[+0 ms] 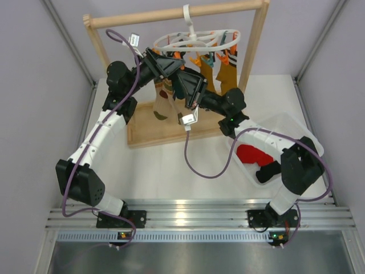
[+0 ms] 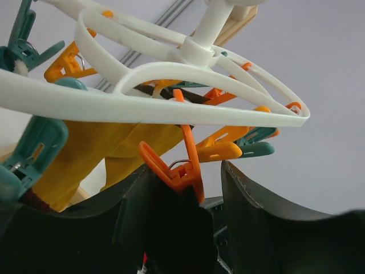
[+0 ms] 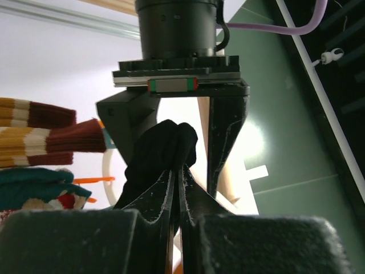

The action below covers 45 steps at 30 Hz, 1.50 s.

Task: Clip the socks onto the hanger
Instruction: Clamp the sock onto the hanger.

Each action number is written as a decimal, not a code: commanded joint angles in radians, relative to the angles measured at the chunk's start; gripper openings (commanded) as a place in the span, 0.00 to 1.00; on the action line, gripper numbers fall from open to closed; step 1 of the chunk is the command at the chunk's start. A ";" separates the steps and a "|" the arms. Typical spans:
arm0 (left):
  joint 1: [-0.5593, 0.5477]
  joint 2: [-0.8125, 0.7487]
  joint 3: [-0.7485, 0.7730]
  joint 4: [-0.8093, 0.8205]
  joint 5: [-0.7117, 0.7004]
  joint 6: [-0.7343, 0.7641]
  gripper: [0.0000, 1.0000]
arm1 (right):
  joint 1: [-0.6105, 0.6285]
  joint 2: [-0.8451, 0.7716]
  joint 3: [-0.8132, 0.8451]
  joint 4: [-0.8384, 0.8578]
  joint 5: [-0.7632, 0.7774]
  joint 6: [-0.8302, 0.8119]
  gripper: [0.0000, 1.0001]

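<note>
**Black sock pinched in the right claw, just under a hanger clip**

In the right wrist view, the right claw (image 3: 178, 180) has its fingers pressed together on a black sock (image 3: 162, 149). The sock bunches up just above the fingertips at mid-frame. Directly beyond it, the left claw (image 3: 174, 128) faces the camera with its fingers spread wide, one on each side of the sock.

In the left wrist view, the white hanger (image 2: 171, 108) runs across the upper half of the frame. An orange clip (image 2: 174, 168) hangs from it into the gap between the left claw's parted fingers (image 2: 256, 211). Whether a finger touches the clip cannot be told. A dark mass sits just below the clip, low in the frame.

From above, both claws meet under the hanger at the top centre, beneath the bar of the wooden rack (image 1: 171, 14). Yellow socks (image 1: 222, 74) hang on the right of the hanger and a striped sock (image 1: 162, 103) on the left. At the right of the frame, a clear bin (image 1: 296, 128) holds a red sock (image 1: 251, 153) and a second black sock (image 1: 268, 171), well apart from both claws.
</note>
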 commanded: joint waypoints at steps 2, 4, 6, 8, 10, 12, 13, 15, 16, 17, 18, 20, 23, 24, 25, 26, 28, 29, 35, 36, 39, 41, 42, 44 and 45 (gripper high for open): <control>-0.001 -0.006 0.024 0.017 0.036 -0.004 0.56 | 0.009 -0.007 0.055 0.063 0.018 0.000 0.00; -0.001 -0.009 0.024 0.025 0.035 -0.004 0.60 | 0.009 -0.007 0.056 0.061 0.019 -0.002 0.00; 0.001 -0.012 0.023 0.036 0.033 -0.004 0.63 | 0.009 -0.009 0.055 0.061 0.018 -0.002 0.00; 0.002 -0.013 0.029 0.039 0.033 0.004 0.63 | 0.009 -0.010 0.050 0.066 0.018 -0.002 0.00; 0.005 -0.013 0.032 0.039 0.032 0.008 0.59 | 0.008 -0.013 0.035 0.078 0.019 0.003 0.02; 0.010 -0.015 0.035 0.039 0.030 0.012 0.55 | 0.009 -0.019 0.018 0.089 0.022 0.011 0.12; 0.012 -0.016 0.035 0.039 0.030 0.019 0.52 | 0.009 -0.024 -0.003 0.087 0.025 0.011 0.21; 0.016 -0.016 0.035 0.033 0.023 0.030 0.49 | 0.009 -0.042 -0.030 0.077 0.039 0.011 0.31; 0.018 -0.019 0.035 0.027 0.021 0.041 0.49 | 0.009 -0.052 -0.057 0.071 0.044 0.012 0.37; 0.022 -0.019 0.032 0.025 0.019 0.044 0.48 | 0.008 -0.061 -0.073 0.052 0.047 0.015 0.39; 0.022 -0.019 0.032 0.022 0.018 0.050 0.47 | 0.008 -0.081 -0.088 0.048 0.056 0.023 0.42; 0.025 -0.022 0.030 0.010 0.010 0.067 0.45 | 0.009 -0.093 -0.134 0.046 0.061 0.029 0.46; 0.025 -0.019 0.029 0.004 0.009 0.081 0.42 | 0.006 -0.122 -0.186 0.044 0.079 0.049 0.50; 0.025 -0.018 0.029 0.004 0.012 0.084 0.41 | 0.006 -0.137 -0.197 0.029 0.094 0.066 0.50; 0.027 -0.018 0.029 0.004 0.012 0.091 0.41 | 0.008 -0.148 -0.214 0.022 0.103 0.081 0.53; 0.027 -0.019 0.029 -0.001 0.015 0.097 0.41 | 0.006 -0.157 -0.223 0.014 0.113 0.098 0.54; 0.027 -0.026 0.029 -0.009 0.013 0.119 0.41 | 0.006 -0.196 -0.246 -0.047 0.137 0.141 0.58; 0.027 -0.026 0.029 -0.016 0.013 0.128 0.42 | 0.008 -0.209 -0.251 -0.064 0.145 0.170 0.60; 0.032 -0.047 0.018 -0.036 0.007 0.186 0.49 | 0.014 -0.312 -0.168 -0.273 0.234 0.576 0.59; 0.032 -0.049 0.018 -0.038 0.003 0.189 0.49 | 0.014 -0.318 -0.136 -0.319 0.264 0.707 0.58; 0.036 -0.055 0.016 -0.039 0.001 0.196 0.50 | 0.008 -0.311 0.001 -0.472 0.292 0.983 0.52; 0.038 -0.058 0.015 -0.039 -0.001 0.202 0.49 | 0.008 -0.305 0.073 -0.535 0.304 1.102 0.49; 0.038 -0.059 0.015 -0.039 -0.002 0.205 0.50 | 0.006 -0.300 0.087 -0.546 0.326 1.204 0.49; 0.038 -0.062 0.015 -0.038 -0.001 0.206 0.50 | 0.011 -0.292 0.113 -0.549 0.373 1.299 0.47; 0.038 -0.062 0.015 -0.036 -0.002 0.208 0.50 | 0.012 -0.282 0.130 -0.558 0.428 1.372 0.47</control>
